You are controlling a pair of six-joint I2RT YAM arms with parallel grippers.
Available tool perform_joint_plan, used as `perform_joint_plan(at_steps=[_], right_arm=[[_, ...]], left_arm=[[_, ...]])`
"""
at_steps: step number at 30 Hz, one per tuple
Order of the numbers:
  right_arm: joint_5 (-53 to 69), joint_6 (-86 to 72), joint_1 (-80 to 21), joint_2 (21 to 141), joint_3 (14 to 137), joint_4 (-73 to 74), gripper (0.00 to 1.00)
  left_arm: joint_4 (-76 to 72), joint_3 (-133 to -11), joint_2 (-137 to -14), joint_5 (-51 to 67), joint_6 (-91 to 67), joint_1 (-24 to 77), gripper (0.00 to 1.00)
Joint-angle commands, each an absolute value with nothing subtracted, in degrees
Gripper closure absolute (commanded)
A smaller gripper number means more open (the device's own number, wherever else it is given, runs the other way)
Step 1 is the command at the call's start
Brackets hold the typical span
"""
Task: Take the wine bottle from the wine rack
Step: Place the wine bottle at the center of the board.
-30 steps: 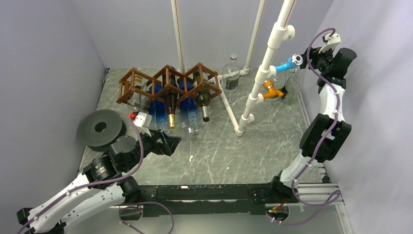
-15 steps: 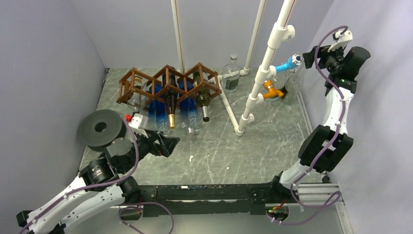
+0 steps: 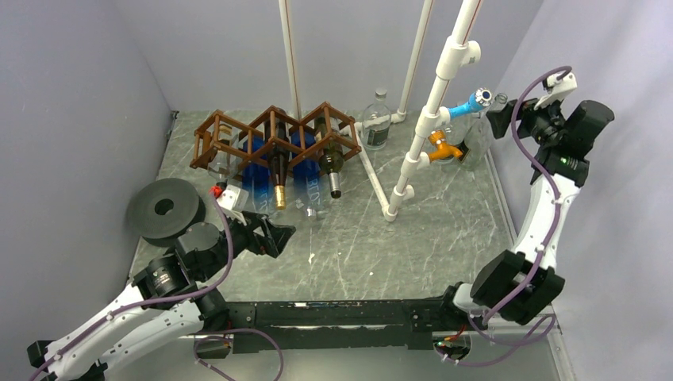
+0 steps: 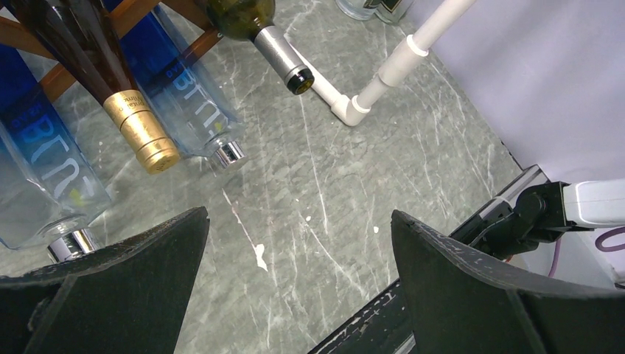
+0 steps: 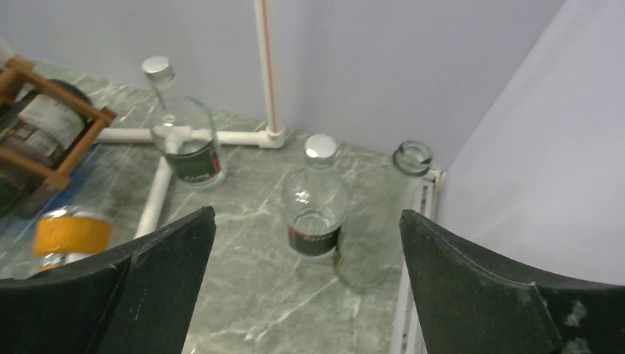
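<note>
"Top view first: where's the wine rack (image 3: 274, 135)?"

"Eleven o'clock on the table (image 3: 444, 238). The gold-capped wine bottle (image 3: 278, 178) lies in it, neck toward us."

"And the left pincer (image 3: 274, 236)?"

"Spread wide, empty, at seven o'clock, near the necks. I'd call this waiting; the right one is backing away from the open-necked bottle."

"Right pincer (image 5: 306, 214)?"

"Spread too, holding nothing, up at two o'clock."

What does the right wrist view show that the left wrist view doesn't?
Only right wrist: a capped clear bottle and an open-necked bottle standing in the back corner, plus an orange fitting. Only left wrist: the necks of the gold-capped wine bottle, blue bottles and grey-capped green bottle. Both: the wooden rack, the white pipe and the marbled table.
</note>
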State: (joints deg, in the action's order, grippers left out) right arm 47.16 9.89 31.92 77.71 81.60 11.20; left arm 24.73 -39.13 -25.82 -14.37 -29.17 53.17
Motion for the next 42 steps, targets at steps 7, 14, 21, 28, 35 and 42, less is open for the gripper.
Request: perform_joint_plan(at_steps=[7,14,21,28,35,42], right_arm=[[52.3,10.2,33.7,65.4,70.9,18.0,0.01],[53.7,10.2,35.3,61.8,66.1,21.2,0.01],[54.7,12.2,35.5,59.0,62.8,25.4,0.01],[57.3,14.8,35.5,56.8,59.8,30.2,0.01],[61.0,22.2,35.5,55.2,58.7,39.2,0.00],[67.0,32.5,35.2,54.2,58.1,48.8,0.01]], left_arm=[[24.6,-42.3,-26.1,-13.3,-27.3,53.0,0.00],[25.5,-43.0,-25.8,-13.3,-27.2,52.9,0.00],[26.0,-43.2,-25.5,-13.5,-27.4,53.0,0.01],[26.5,-43.3,-25.2,-13.6,-27.6,52.9,0.00],[26.7,-43.5,-25.1,-14.1,-26.9,52.9,0.00],[26.3,-44.0,-26.5,-13.5,-26.7,52.9,0.01]])
